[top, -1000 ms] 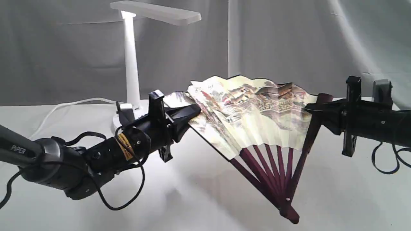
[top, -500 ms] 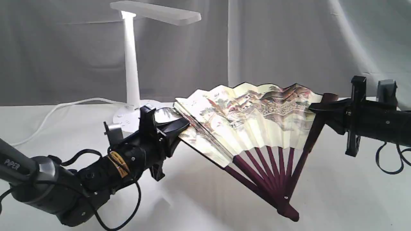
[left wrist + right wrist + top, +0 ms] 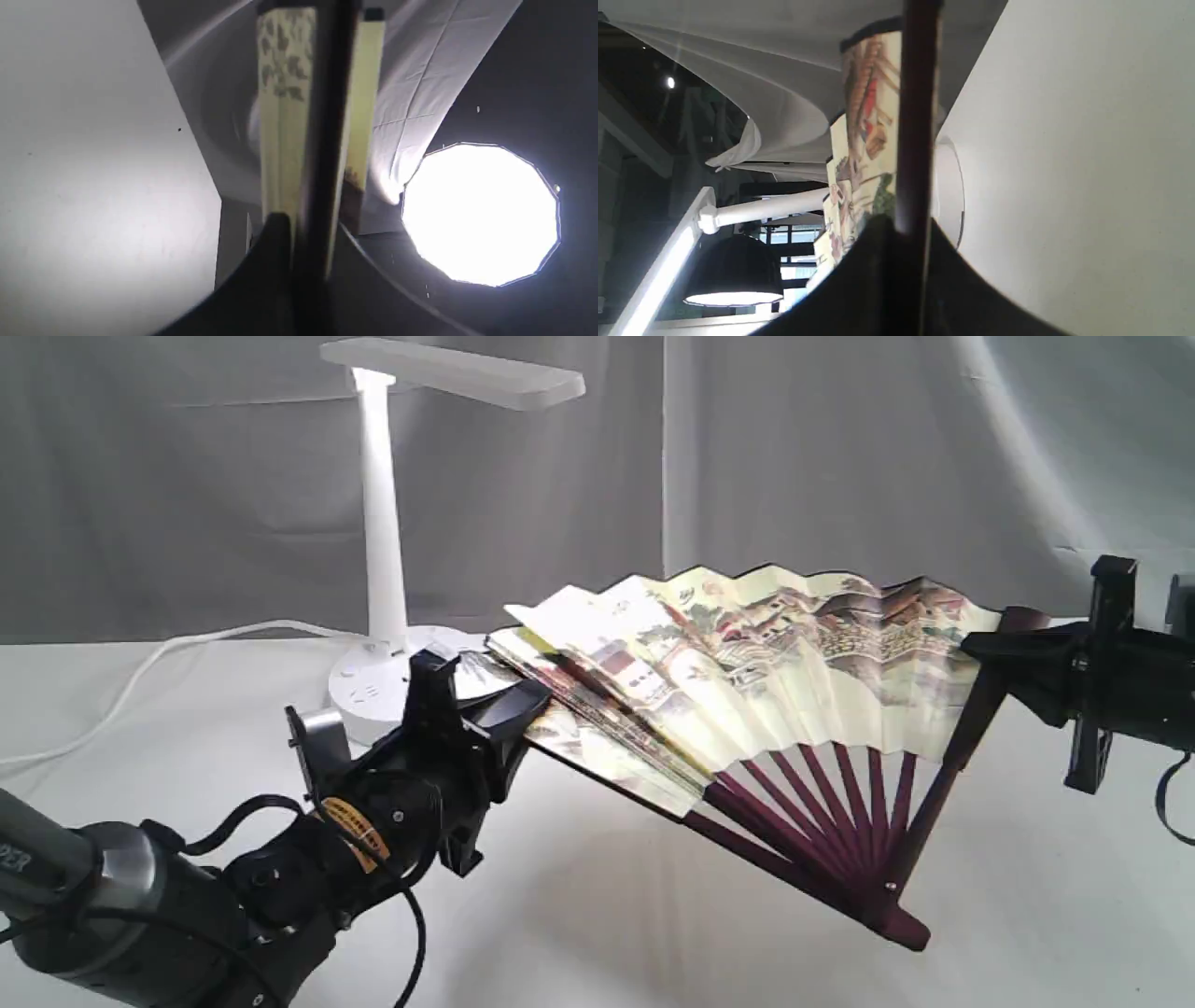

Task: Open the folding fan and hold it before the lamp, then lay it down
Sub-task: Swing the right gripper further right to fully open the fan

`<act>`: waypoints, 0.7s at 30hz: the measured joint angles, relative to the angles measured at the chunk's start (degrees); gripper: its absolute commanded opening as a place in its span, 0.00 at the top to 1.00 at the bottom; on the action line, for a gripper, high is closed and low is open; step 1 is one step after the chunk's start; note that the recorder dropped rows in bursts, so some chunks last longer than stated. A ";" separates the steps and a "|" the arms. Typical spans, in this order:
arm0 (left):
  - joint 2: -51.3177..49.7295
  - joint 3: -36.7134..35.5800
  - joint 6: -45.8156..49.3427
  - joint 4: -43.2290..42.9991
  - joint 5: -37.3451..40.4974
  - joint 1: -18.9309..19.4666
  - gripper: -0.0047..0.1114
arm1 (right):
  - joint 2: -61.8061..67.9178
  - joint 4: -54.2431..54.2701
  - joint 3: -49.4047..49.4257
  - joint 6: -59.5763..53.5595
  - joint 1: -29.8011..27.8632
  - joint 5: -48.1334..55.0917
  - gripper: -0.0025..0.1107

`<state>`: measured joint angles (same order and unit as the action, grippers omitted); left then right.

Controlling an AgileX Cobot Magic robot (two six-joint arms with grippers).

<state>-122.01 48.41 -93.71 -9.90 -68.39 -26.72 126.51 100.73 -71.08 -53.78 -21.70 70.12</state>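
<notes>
The folding fan (image 3: 775, 663) is spread wide, its painted cream leaf tilted and its maroon pivot end low over the white table. My left gripper (image 3: 530, 702) is shut on the fan's left guard, seen as a dark strip (image 3: 322, 140) between pleats in the left wrist view. My right gripper (image 3: 985, 646) is shut on the right guard (image 3: 917, 116). The white lamp (image 3: 381, 513) stands behind the fan's left part, with its flat head (image 3: 457, 373) overhead and its round base (image 3: 369, 686) just behind the left gripper.
The lamp's white cord (image 3: 140, 663) trails left across the table (image 3: 597, 933). A grey cloth backdrop (image 3: 840, 457) hangs behind. A bright round studio light (image 3: 481, 214) shows in the left wrist view.
The fan has spread wider. My right gripper pulled its guard to the right, my left gripper sank down and left, and the pivot end slid right.
</notes>
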 measured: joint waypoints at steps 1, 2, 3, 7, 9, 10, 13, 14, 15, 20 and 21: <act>0.61 -0.60 0.37 1.81 0.20 -0.51 0.96 | 0.00 0.10 0.00 0.11 -0.30 0.00 0.98; 0.89 -1.05 0.77 2.86 0.13 -0.84 0.96 | 0.00 0.25 0.00 0.36 -0.64 0.00 0.98; 1.38 -1.62 1.45 4.88 0.22 -1.16 0.96 | 0.00 0.49 0.00 0.46 -1.20 0.10 0.98; 2.30 -3.39 3.09 9.90 0.26 -1.96 0.96 | 0.00 0.71 0.00 0.59 -2.49 0.13 0.98; 2.68 -4.17 3.48 11.44 0.68 -1.96 0.96 | 0.00 0.64 0.00 0.59 -3.06 0.22 0.98; 2.76 -4.49 3.48 11.97 0.66 -1.96 0.96 | 0.00 0.64 0.00 0.59 -3.31 0.22 0.98; 2.87 -5.22 3.58 12.84 0.66 -1.96 0.96 | 0.00 0.64 0.00 0.69 -4.33 0.34 0.98; 2.91 -5.32 3.58 12.96 0.66 -2.05 0.96 | 0.00 0.64 0.00 0.69 -4.59 0.34 0.98; 3.20 -5.56 3.68 13.24 0.66 -2.18 0.96 | 0.00 0.51 0.00 0.71 -4.86 0.34 0.98; 4.96 -6.40 5.40 18.05 0.78 -4.85 0.96 | 0.00 0.50 0.00 0.93 -6.09 0.93 0.98; 5.40 -6.85 6.24 19.69 0.89 -5.76 0.96 | 0.00 0.50 0.00 1.05 -6.27 1.10 0.98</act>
<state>-116.62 41.56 -87.48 9.78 -67.49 -32.48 126.51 101.24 -71.08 -52.73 -27.97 71.21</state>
